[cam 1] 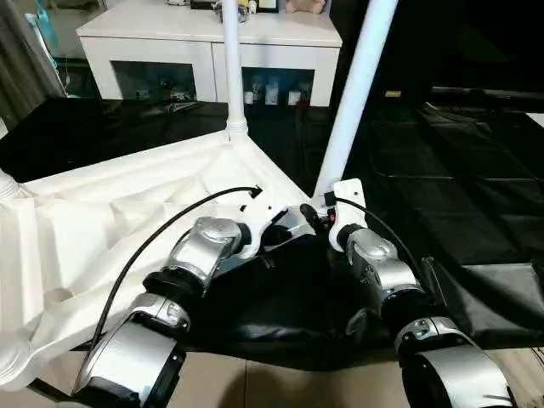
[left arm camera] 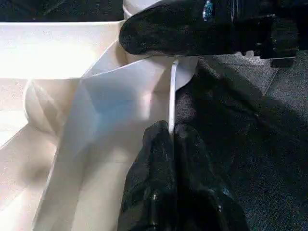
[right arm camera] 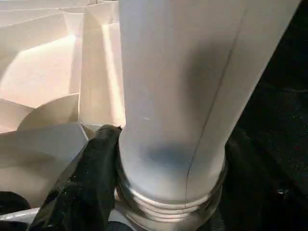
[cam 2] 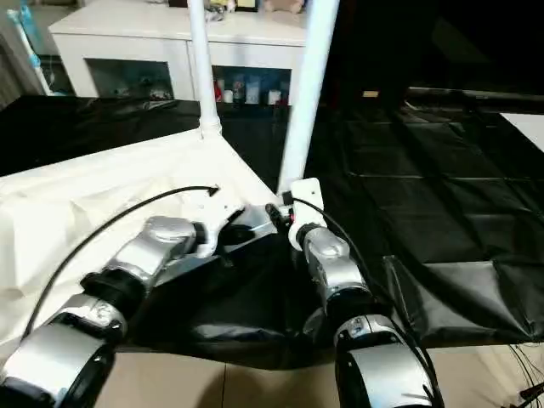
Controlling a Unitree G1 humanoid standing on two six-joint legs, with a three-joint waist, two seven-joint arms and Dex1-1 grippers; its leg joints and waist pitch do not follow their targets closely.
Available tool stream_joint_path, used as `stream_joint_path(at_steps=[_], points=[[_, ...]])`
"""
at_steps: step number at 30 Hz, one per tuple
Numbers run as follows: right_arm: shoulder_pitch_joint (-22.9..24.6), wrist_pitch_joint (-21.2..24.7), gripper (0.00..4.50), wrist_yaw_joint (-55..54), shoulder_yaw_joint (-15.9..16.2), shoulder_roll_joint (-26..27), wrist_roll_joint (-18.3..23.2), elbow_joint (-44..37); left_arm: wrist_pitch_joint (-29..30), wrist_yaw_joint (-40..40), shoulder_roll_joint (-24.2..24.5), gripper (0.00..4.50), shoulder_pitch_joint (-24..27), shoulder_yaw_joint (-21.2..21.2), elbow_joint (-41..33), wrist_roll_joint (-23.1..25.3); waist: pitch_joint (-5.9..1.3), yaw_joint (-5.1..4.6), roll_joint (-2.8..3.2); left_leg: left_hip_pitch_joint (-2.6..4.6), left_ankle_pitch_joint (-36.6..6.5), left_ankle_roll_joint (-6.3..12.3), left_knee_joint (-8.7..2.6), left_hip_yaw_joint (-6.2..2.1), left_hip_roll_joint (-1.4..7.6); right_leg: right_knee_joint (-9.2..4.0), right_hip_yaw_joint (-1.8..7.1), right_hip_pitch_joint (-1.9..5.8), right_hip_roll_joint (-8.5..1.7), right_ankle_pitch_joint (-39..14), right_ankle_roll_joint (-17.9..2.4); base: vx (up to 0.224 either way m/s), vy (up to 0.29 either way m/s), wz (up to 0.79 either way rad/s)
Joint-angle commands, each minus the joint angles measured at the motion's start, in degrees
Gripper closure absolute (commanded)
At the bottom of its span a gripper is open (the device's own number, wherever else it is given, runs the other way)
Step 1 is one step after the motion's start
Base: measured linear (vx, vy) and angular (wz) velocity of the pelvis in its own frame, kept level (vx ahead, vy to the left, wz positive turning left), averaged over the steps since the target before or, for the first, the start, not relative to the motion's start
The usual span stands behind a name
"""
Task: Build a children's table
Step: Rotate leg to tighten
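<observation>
Your table top point(cam 1: 102, 221) lies underside-up on the black sheet point(cam 1: 442, 195), one leg point(cam 1: 231, 68) upright at its far corner. Your right gripper point(right arm camera: 163, 183) clamps the near-corner leg point(cam 1: 357, 93). Left gripper point(left arm camera: 171, 144) is pinched on the rim.

Two upright legs, far point(cam 1: 230, 68) and near point(cam 1: 355, 93), fence the tabletop's point(cam 1: 102, 212) corner; both grippers crowd the near one's base. Right of it, black worktop point(cam 1: 459, 195) lies open.
</observation>
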Motion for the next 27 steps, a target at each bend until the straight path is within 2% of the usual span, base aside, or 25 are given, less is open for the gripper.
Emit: stream_joint_path(at_steps=[1, 3, 4, 5, 8, 9, 12, 13, 14, 15, 16, 18, 19, 20, 21, 22, 23, 26, 27], points=[[0.3, 0.9, 1.83, 3.8, 2.3, 3.5, 0.9, 1.1, 0.4, 3.9, -1.1, 4.5, -0.1, 0.1, 3.3, 1.0, -2.56, 0.05, 0.42, 0.16, -23.2, 0.73, -5.12, -0.73, 1.02, -5.41, 1.71, 1.45, -2.59, -25.4, -8.5, 0.0, 0.0, 0.0], [0.1, 0.6, 1.83, 3.7, 2.4, 3.6, 0.4, 1.3, -0.2, 3.8, -1.0, 4.5, -0.2, 0.2, 4.2, 1.2, -2.47, 0.05, 0.42, 0.07, -23.2, 0.91, -5.14, -0.7, 0.97, -5.51, 1.72, 1.41, -2.62, -25.8, -8.6, 0.0, 0.0, 0.0], [-0.1, 0.4, 1.27, 3.2, 2.4, 3.7, 0.0, 1.6, -0.7, 3.9, -1.0, 4.5, -0.5, 0.2, 5.0, 1.2, -2.48, 0.08, 0.37, 0.14, -23.3, 0.95, -5.11, -0.68, 0.95, -5.58, 1.75, 1.39, -2.67, -26.4, -8.5, 0.0, 0.0, 0.0], [-0.4, -0.1, 1.13, 3.5, 1.8, 4.0, 0.2, 1.8, -1.3, 3.7, -0.7, 4.5, -0.4, 0.1, 5.8, 1.3, -2.4, 0.17, 0.27, 0.18, -23.5, 1.09, -5.15, -0.71, 0.95, -5.69, 1.74, 1.32, -2.76, -27.4, -8.3, 0.0, 0.0, 0.0], [-0.7, -0.4, 0.97, 4.3, 1.4, 3.7, 0.5, 1.5, -2.1, 2.8, -0.2, 4.5, -0.2, 0.0, 6.0, 1.4, -2.29, 0.03, 0.3, 0.0, -24.0, 1.13, -5.24, -0.91, 0.88, -6.09, 1.54, 1.4, -2.93, -31.0, -6.8, 0.0, 0.0, 0.0], [-0.7, -0.5, 0.85, 4.6, 1.3, 3.7, 0.6, 1.4, -2.3, 2.6, -0.1, 4.5, -0.2, -0.1, 6.1, 1.5, -2.23, 0.0, 0.35, 0.17, -24.4, 1.13, -5.22, -0.97, 0.9, -6.34, 1.45, 1.19, -2.94, -32.3, -6.3, 0.0, 0.0, 0.0], [-0.3, -1.3, 0.69, 5.6, 1.4, 2.0, 0.2, 0.0, -3.6, 0.9, 0.8, 4.5, 0.4, -0.4, 5.3, 1.5, -2.3, -0.07, 0.14, 0.11, -24.5, 1.24, -5.31, -1.07, 0.93, -6.47, 1.34, 1.27, -2.99, -33.2, -5.7, 0.0, 0.0, 0.0], [0.1, -1.7, 0.58, 6.2, 1.4, 1.0, 0.2, -0.8, -4.2, -0.1, 1.2, 4.5, 0.8, -0.5, 4.8, 1.4, -2.51, -0.04, 0.43, -0.04, -23.0, 1.45, -5.6, -1.11, 1.14, -6.32, 1.34, 1.6, -3.02, -30.8, -6.2, 0.0, 0.0, 0.0], [0.5, -2.2, 0.46, 7.4, 1.3, -0.2, 0.2, -1.8, -5.0, -1.2, 1.8, 4.5, 1.2, -0.8, 4.4, 1.4, -2.63, 0.1, 0.51, -0.1, -21.7, 1.6, -5.63, -0.95, 1.19, -6.15, 1.5, 1.68, -2.96, -28.0, -7.0, 0.0, 0.0, 0.0], [0.8, -2.6, 0.46, 8.6, 1.3, -1.3, 0.2, -2.6, -5.8, -2.4, 2.3, 4.5, 1.6, -1.0, 3.8, 1.4, -2.53, 0.21, 0.34, -0.1, -21.3, 1.78, -5.64, -0.85, 1.23, -6.17, 1.57, 1.64, -2.92, -27.0, -7.5, 0.0, 0.0, 0.0], [1.2, -3.2, 0.25, 10.4, 1.2, -2.6, 0.3, -3.6, -6.7, -3.7, 3.0, 4.5, 2.1, -1.3, 3.3, 1.5, -2.56, 0.31, 0.55, -0.27, -20.4, 2.11, -5.57, -0.74, 1.25, -5.78, 1.75, 1.77, -2.93, -24.7, -8.5, 0.0, 0.0, 0.0], [1.5, -3.8, 0.16, 12.3, 1.5, -3.5, 0.3, -4.2, -7.3, -4.5, 3.4, 4.5, 2.4, -1.3, 3.1, 1.4, -2.56, 0.22, 0.39, -0.53, -19.5, 2.46, -5.56, -0.63, 1.22, -5.6, 1.77, 1.94, -2.94, -23.7, -9.2, 0.0, 0.0, 0.0], [2.2, -4.3, 0.02, 17.0, 2.6, -5.3, 0.3, -5.8, -8.4, -6.7, 4.2, 4.5, 3.2, -1.4, 2.1, 1.1, -2.66, 0.38, 0.56, -0.57, -18.4, 3.0, -5.35, -0.54, 1.2, -5.64, 1.73, 2.12, -3.04, -23.9, -9.4, 0.0, 0.0, 0.0], [2.8, -4.4, 0.02, 20.0, 3.4, -6.3, 0.4, -6.9, -8.8, -7.8, 4.6, 4.5, 3.7, -1.5, 1.5, 1.0, -2.73, 0.56, 0.4, -0.72, -16.6, 3.62, -5.2, -0.43, 1.3, -5.41, 1.9, 2.23, -3.17, -22.3, -10.0, 0.0, 0.0, 0.0], [3.1, -4.3, 0.02, 21.6, 3.8, -6.8, 0.5, -7.5, -9.1, -8.4, 4.8, 4.5, 3.9, -1.6, 1.2, 0.9, -2.64, 0.69, 0.46, -0.74, -15.9, 3.98, -5.19, -0.35, 1.33, -5.41, 1.93, 2.19, -3.14, -21.8, -10.2, 0.0, 0.0, 0.0], [4.4, -4.5, 0.02, 27.6, 5.2, -8.6, 0.9, -9.9, -10.2, -10.8, 5.6, 4.5, 4.7, -1.8, -0.1, 0.5, -2.62, 0.8, 0.74, -0.64, -15.8, 4.45, -5.1, -0.25, 1.32, -5.41, 1.97, 2.12, -3.01, -21.4, -10.4, 0.0, 0.0, 0.0], [4.9, -4.8, 0.02, 29.8, 5.7, -9.3, 1.0, -10.7, -10.6, -11.7, 6.0, 4.5, 5.1, -1.9, -0.6, 0.3, -2.77, 1.03, 0.64, -0.73, -14.2, 5.05, -5.04, -0.2, 1.5, -5.08, 2.06, 2.29, -3.08, -19.4, -11.2, 0.064, -0.031, 0.08], [6.6, -5.3, 0.02, 35.9, 6.1, -11.8, 2.8, -14.1, -11.6, -17.4, 7.8, 4.5, 7.2, -2.6, -4.5, -1.3, -3.1, 1.38, 0.68, -0.92, -11.0, 5.79, -4.81, -0.04, 1.65, -4.4, 2.04, 2.57, -3.03, -15.4, -12.8, 0.017, -0.006, 0.01], [6.7, -5.5, 0.02, 36.9, 5.8, -12.6, 3.2, -14.3, -11.9, -19.6, 8.9, 4.5, 8.2, -3.3, -6.4, -1.6, -3.16, 1.43, 0.47, -1.0, -10.1, 5.97, -4.73, -0.03, 1.71, -4.2, 2.04, 2.59, -3.05, -14.2, -13.1, 0.06, -0.012, 0.02]])
